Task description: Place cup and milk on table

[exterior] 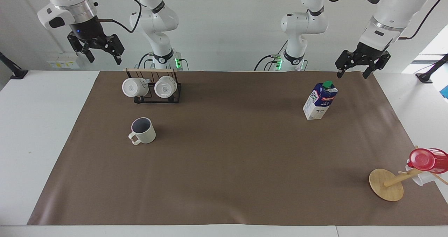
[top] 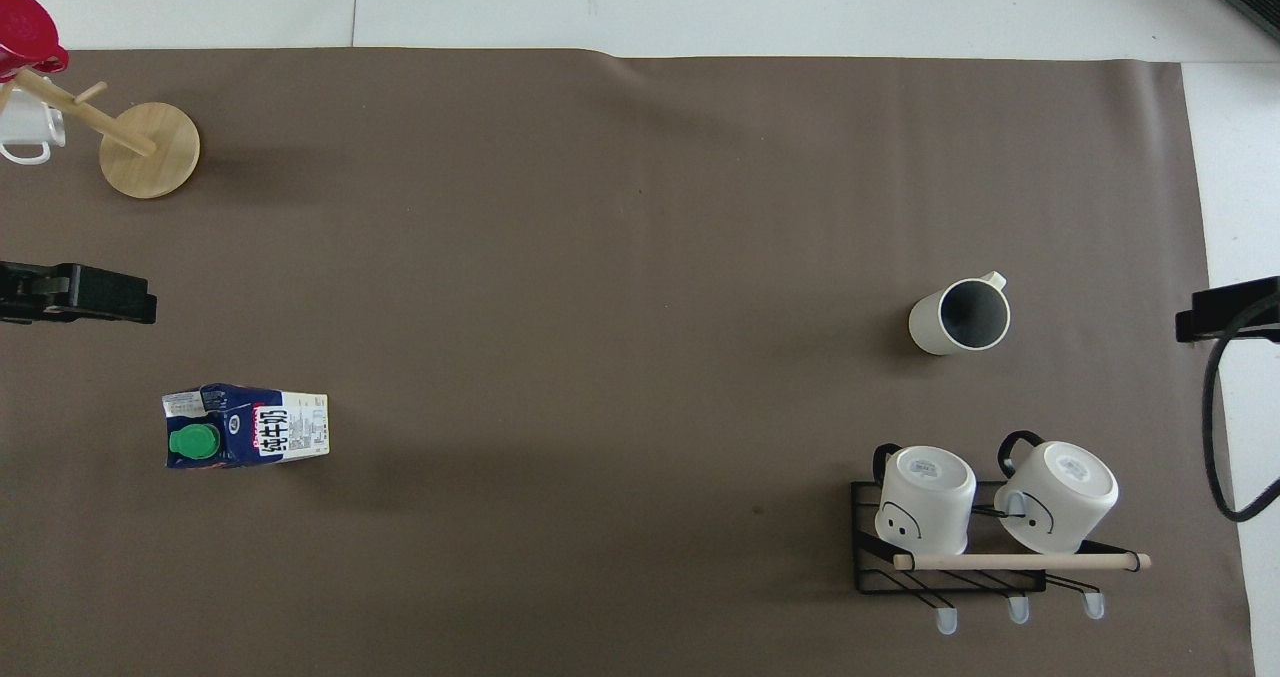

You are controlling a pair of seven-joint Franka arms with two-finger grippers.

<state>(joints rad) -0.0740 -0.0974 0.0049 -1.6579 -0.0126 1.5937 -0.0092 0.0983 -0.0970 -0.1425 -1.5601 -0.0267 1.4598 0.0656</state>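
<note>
The cream-white cup (exterior: 143, 130) (top: 960, 315) stands upright on the brown mat of the table (exterior: 224, 167), toward the right arm's end, and shows its dark inside. The milk (exterior: 320, 100) (top: 250, 427), a tall white and dark-blue carton with a green cap, stands upright toward the left arm's end. My right gripper (exterior: 105, 59) hangs open and empty high over the mat's side, near the cup. High over the mat's side near the milk, my left gripper (exterior: 352, 75) is open and holds nothing. Neither gripper touches anything.
A black wire rack (exterior: 157, 90) (top: 960, 547) with two white mugs stands nearer to the robots than the cup. A wooden mug tree (exterior: 386, 184) (top: 150, 147) with a red cup (exterior: 425, 160) stands farther from the robots than the milk.
</note>
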